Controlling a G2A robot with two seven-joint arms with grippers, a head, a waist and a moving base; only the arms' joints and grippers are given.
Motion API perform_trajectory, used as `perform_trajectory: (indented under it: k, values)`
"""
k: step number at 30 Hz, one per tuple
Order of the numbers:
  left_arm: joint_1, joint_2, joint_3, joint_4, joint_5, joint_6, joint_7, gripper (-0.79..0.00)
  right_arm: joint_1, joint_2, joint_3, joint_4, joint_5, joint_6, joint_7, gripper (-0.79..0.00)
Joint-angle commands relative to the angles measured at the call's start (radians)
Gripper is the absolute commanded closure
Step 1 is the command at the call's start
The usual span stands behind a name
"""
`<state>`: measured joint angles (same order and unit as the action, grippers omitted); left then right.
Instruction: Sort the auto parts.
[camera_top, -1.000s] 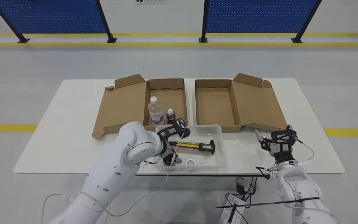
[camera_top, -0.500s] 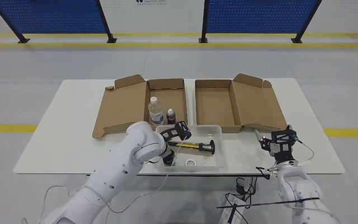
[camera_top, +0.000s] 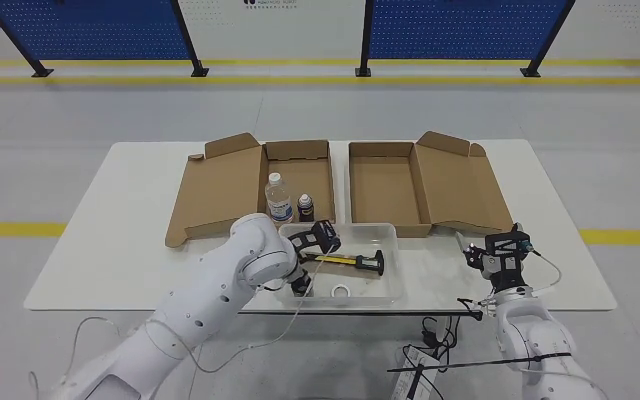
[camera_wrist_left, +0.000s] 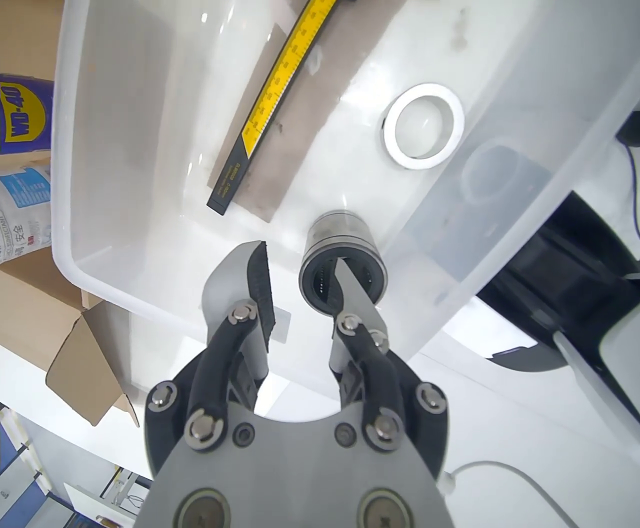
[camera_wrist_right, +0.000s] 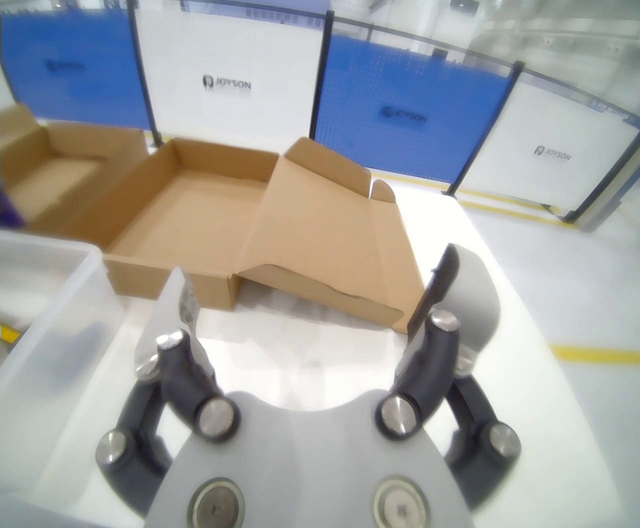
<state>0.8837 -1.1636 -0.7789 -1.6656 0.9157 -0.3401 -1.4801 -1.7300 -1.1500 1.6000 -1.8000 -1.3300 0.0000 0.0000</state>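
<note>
A clear plastic bin (camera_top: 392, 240) stands at the table's near edge. It holds a yellow-and-black caliper (camera_wrist_left: 272, 100), a white ring (camera_wrist_left: 424, 126) and a steel cylindrical bearing (camera_wrist_left: 345, 250) standing on end. My left gripper (camera_wrist_left: 299, 255) is down in the bin's near left corner (camera_top: 300, 282) and is open. One finger sits inside the bearing's bore, the other outside its wall with a small gap. My right gripper (camera_wrist_right: 314, 272) hovers open and holds nothing over the table's near right part (camera_top: 497, 255).
Two open cardboard boxes lie behind the bin. The left box (camera_top: 296, 160) holds a clear bottle (camera_top: 278, 197) and a small dark bottle (camera_top: 305, 206); the right box (camera_top: 385, 188) holds nothing. A cable (camera_top: 300, 320) hangs under the left arm.
The left arm has drawn in closer over the bin's near left corner, its gripper shifting slightly there. The right arm has stayed still.
</note>
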Motion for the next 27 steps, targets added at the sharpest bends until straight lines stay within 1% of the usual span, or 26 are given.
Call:
perform_trajectory:
  k: [1, 10, 15, 20, 27]
  values:
    - [-0.008, 0.005, 0.006, 0.004, -0.012, 0.002, -0.002, -0.283, 0.000, 0.000, 0.000, 0.000, 0.000, 0.000, 0.000, -0.785]
    - [-0.044, 0.027, 0.066, 0.036, -0.061, 0.007, -0.007, -0.296, 0.000, 0.000, 0.000, 0.000, 0.000, 0.000, 0.000, -0.785]
    - [-0.059, 0.034, 0.084, 0.051, -0.076, 0.001, -0.001, -0.299, 0.000, 0.000, 0.000, 0.000, 0.000, 0.000, 0.000, -0.785]
    - [-0.066, 0.035, 0.093, 0.064, -0.084, -0.003, 0.004, -0.296, 0.000, 0.000, 0.000, 0.000, 0.000, 0.000, 0.000, -0.785]
    - [-0.076, 0.027, 0.114, 0.083, -0.094, -0.005, 0.015, -0.286, 0.000, 0.000, 0.000, 0.000, 0.000, 0.000, 0.000, -0.785]
